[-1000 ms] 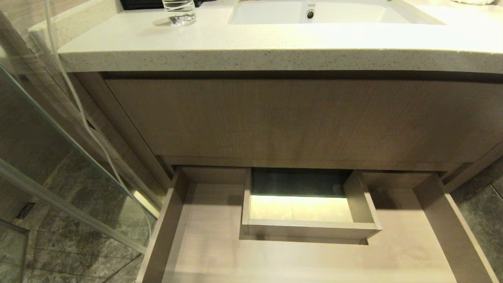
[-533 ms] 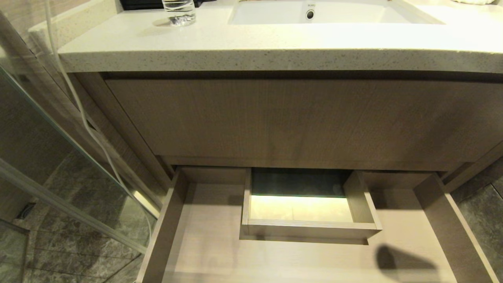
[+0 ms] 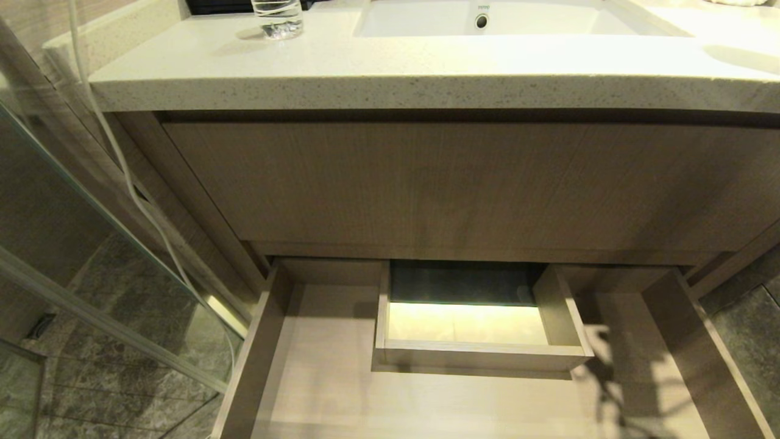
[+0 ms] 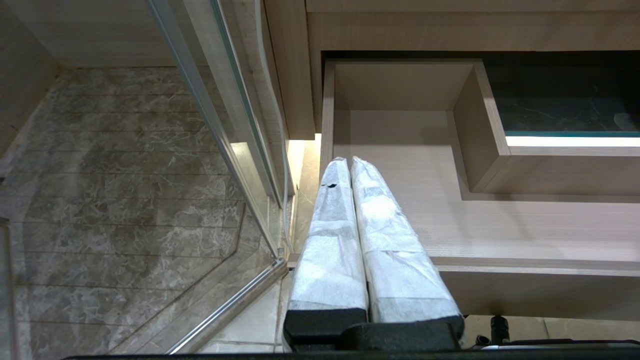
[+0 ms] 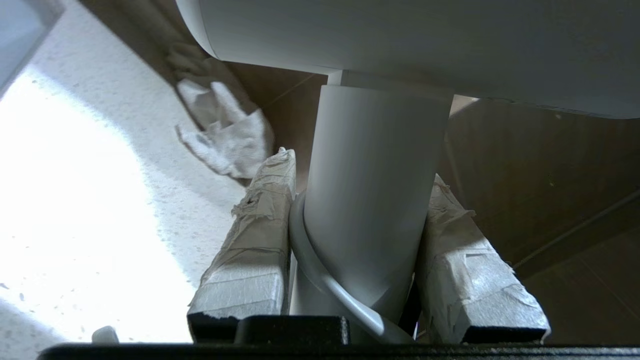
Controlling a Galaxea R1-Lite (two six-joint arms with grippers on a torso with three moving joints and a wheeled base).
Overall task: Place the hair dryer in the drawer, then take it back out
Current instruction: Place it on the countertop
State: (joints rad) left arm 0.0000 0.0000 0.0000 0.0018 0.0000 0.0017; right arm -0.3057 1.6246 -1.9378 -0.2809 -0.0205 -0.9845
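Observation:
My right gripper (image 5: 362, 169) is shut on the handle of the white hair dryer (image 5: 375, 200), whose barrel crosses the right wrist view above the fingers. It is over the pale countertop (image 5: 75, 200), outside the head view. The wood-grain drawer (image 3: 317, 372) stands pulled out below the vanity, and only its boxed cutout (image 3: 481, 356) shows inside. My left gripper (image 4: 348, 161) is shut on nothing, parked low by the left front corner of the drawer (image 4: 500, 225).
A white cloth rag (image 5: 225, 130) lies on the counter by the wall. A drinking glass (image 3: 278, 17) and the sink (image 3: 487, 18) are on the countertop. A glass shower panel (image 3: 91, 244) and a hanging white cord (image 3: 122, 164) flank the vanity's left side.
A shadow has crossed the drawer's right part and spread out. A new shadow lies on the countertop's far right. Drawer and left arm have not moved.

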